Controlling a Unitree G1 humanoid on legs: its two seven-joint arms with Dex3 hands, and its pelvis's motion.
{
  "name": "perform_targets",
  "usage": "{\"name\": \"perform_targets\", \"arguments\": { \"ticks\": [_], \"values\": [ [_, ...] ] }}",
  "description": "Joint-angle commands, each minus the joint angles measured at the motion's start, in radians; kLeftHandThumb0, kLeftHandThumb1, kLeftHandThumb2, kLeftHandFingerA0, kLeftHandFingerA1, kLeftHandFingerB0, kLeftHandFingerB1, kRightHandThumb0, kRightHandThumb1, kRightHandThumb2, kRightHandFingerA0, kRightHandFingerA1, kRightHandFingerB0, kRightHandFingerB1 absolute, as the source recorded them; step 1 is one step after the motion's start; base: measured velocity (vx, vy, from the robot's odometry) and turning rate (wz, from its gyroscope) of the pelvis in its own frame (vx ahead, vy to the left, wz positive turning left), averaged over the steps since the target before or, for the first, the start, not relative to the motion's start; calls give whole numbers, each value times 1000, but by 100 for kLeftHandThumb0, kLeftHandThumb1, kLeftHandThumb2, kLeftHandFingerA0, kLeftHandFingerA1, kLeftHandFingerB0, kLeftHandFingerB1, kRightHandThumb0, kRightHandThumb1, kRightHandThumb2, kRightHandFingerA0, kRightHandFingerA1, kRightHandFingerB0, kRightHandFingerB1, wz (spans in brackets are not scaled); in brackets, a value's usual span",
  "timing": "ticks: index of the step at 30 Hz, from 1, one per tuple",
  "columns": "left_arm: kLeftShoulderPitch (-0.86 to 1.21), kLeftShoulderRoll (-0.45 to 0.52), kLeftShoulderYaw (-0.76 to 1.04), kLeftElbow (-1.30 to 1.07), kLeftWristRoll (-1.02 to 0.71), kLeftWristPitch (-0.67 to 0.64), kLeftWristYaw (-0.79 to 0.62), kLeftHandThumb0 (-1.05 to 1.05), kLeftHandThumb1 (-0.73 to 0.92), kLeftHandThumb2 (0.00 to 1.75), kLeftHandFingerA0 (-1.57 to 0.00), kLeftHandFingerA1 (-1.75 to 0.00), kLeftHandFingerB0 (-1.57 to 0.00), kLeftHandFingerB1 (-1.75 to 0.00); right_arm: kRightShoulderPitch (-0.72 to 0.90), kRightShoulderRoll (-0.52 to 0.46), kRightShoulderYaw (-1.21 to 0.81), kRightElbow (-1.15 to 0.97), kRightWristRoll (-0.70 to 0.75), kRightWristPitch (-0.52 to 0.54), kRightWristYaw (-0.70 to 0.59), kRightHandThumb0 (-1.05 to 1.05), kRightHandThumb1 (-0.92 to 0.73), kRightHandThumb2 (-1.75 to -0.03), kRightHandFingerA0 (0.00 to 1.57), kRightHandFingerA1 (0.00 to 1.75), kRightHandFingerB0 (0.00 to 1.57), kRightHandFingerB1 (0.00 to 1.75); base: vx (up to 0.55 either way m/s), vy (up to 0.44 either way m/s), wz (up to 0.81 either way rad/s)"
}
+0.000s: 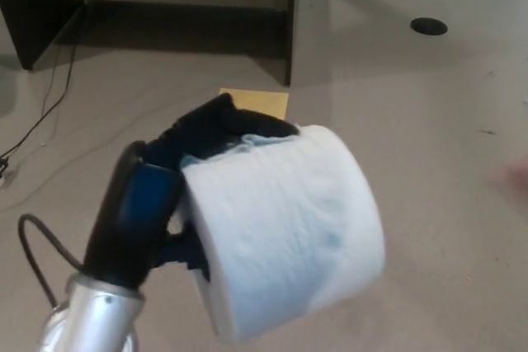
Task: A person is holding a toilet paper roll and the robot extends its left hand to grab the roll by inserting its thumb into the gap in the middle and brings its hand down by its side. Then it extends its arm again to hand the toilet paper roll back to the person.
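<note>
A large white toilet paper roll (285, 224) fills the lower middle of the head view, blurred by motion. My left hand (165, 183) is shut on it: black fingers (231, 125) curl over the roll's top and the thumb (186, 253) goes in at its left end, where the core is hidden. The silver wrist (91, 311) rises from the bottom left. At the right edge a pinkish blur (518, 175) shows, too smeared to identify. My right hand does not show.
A yellow sheet (256, 100) lies on the grey floor behind the hand. A dark desk panel (290, 18) stands at the top middle, a black cable (49, 96) trails at the left, and a dark round disc (429, 26) sits at the top right.
</note>
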State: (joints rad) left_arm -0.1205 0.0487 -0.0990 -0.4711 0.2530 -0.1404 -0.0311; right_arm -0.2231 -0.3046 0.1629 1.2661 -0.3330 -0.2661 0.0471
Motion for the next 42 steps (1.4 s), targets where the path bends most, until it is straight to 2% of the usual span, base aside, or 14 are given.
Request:
{"name": "perform_targets", "arguments": {
  "ticks": [1,6,7,8,9,11,12,20,23,28,33,37,39,42],
  "values": [
    [122,40,91,40,-104,-97,-12,-1,70,84,-107,-127,-82,-107,39,-53,-29,4,25,-13,-8,-38,-65,-60,75,56,59,43,0,0,0],
    [262,106,207,260,-105,-241,5,-7,76,73,-89,-133,-80,-110,42,-59,-42,2,31,-6,1,-38,-64,-60,77,57,58,43,0,0,0],
    [265,116,217,300,-103,-257,9,-7,76,72,-96,-132,-80,-110,38,-61,-43,2,31,-8,0,-38,-64,-60,79,57,59,43,0,0,0],
    [267,126,228,346,-100,-273,12,-7,76,72,-96,-132,-80,-110,33,-63,-44,3,33,-11,-1,-38,-64,-60,79,57,59,43,0,0,0],
    [277,168,264,520,-92,-320,26,3,70,82,-94,-136,-79,-113,16,-61,-48,8,36,6,2,-39,-64,-60,78,56,58,42,0,0,0],
    [286,199,273,670,-51,-361,67,0,70,82,-95,-135,-78,-112,20,-64,-53,4,41,14,5,-37,-65,-60,78,57,58,42,0,0,0],
    [291,209,272,731,-40,-377,83,-4,73,75,-92,-132,-79,-109,26,-67,-52,5,41,11,4,-37,-64,-60,79,59,58,42,0,0,0],
    [363,289,230,1189,32,-503,182,-10,76,70,-91,-135,-81,-111,88,-76,-81,-2,71,-14,23,-38,-63,-59,79,64,58,42,0,0,0],
    [338,325,186,1288,76,-456,213,-15,79,63,-86,-138,-74,-120,83,-77,-71,-8,54,-13,2,-37,-65,-60,77,59,59,42,0,0,0],
    [262,339,171,1347,43,-462,164,-10,79,64,-81,-142,-76,-120,55,-77,-79,-13,56,-5,-2,-37,-65,-60,77,60,58,42,0,0,0],
    [176,357,125,1435,55,-439,170,-12,77,69,-85,-136,-80,-118,16,-78,-90,-15,59,8,7,-37,-65,-60,75,61,58,43,0,0,0],
    [193,368,112,1509,45,-530,201,-15,80,66,-88,-134,-80,-117,24,-68,-88,-10,54,25,7,-36,-64,-60,76,59,58,42,0,0,0],
    [178,367,116,1524,35,-517,214,-16,79,66,-86,-138,-77,-120,-8,-62,-87,-5,52,34,12,-35,-64,-60,75,55,58,42,0,0,0],
    [190,361,135,1521,-7,-555,192,-14,81,64,-85,-142,-77,-119,-2,-59,-65,-5,31,18,7,-36,-65,-60,77,60,59,43,0,0,0]
  ]
}}
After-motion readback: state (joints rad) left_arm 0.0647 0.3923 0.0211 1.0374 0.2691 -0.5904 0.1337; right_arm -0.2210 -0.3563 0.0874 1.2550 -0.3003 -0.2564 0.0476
